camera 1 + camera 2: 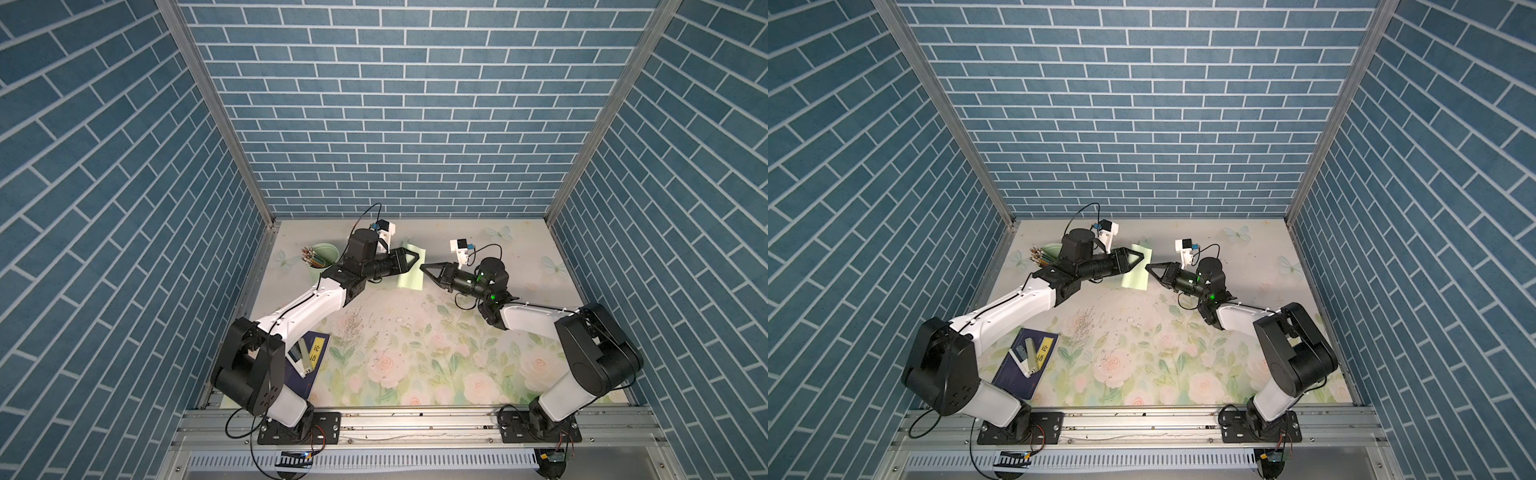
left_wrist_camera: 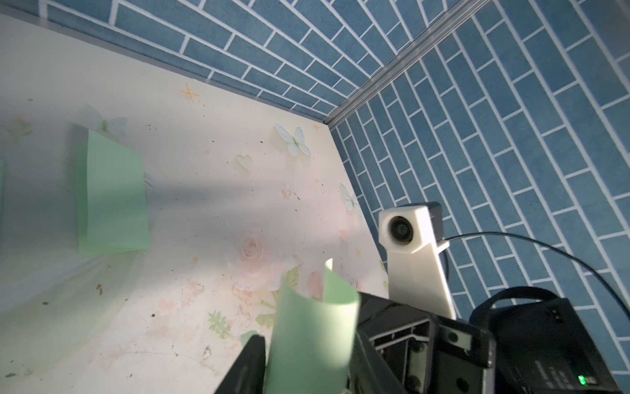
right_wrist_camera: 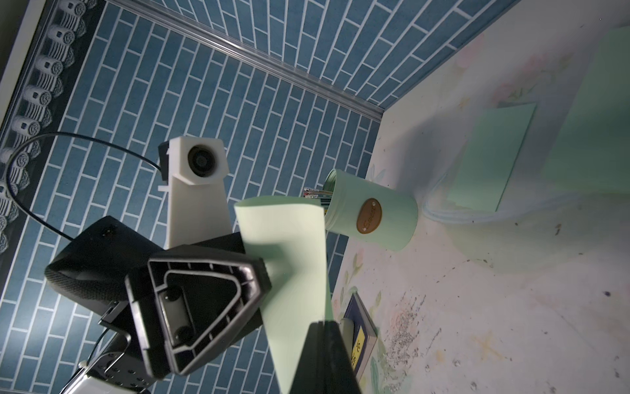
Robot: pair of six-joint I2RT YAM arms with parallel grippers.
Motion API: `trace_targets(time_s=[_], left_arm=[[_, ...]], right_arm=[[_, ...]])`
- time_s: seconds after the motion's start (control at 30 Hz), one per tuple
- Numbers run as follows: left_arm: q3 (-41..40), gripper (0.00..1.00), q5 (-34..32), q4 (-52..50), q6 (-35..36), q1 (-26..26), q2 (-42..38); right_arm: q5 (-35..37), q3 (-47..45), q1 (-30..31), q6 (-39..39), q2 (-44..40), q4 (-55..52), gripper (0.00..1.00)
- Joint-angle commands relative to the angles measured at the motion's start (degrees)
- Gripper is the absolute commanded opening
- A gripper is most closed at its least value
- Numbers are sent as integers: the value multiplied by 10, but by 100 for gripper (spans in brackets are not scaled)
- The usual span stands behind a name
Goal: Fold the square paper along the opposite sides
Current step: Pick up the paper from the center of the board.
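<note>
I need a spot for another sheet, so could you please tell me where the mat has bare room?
The near middle of the mat is bare, bordered by the book and the right arm's base. The far right corner, beyond the right hand, is also free. It is crowded at the far left: pencil cup, left hand and paper.

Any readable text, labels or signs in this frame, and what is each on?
"论语": yellow strip on the dark blue book, readable in both top views.
Brown oval badge on the green pencil cup: cursive word, too blurred to read.
Nothing printed shows on the green paper.
</note>
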Motion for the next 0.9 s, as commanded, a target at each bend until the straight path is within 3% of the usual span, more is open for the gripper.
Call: trace_targets(time_s=[0.0,0.13,0.33,0.6,0.87], left_arm=[[10,71,7,-34,37,20,-33],[1,85,76,-36,56,63,-66],[-22,94,188,20,49,79,-78],[-67,100,224,96,24,80,-86],[-83,100,236,118,23,89,-106]], right_arm=[[-47,64,-3,-130,-24,-121,0],[-97,123,-3,-251,-41,-245,0],[-152,172,-4,-336,-69,-322,0],[-185,170,-8,-308,-91,-271,0],[-165,178,-18,-303,-120,-276,0]])
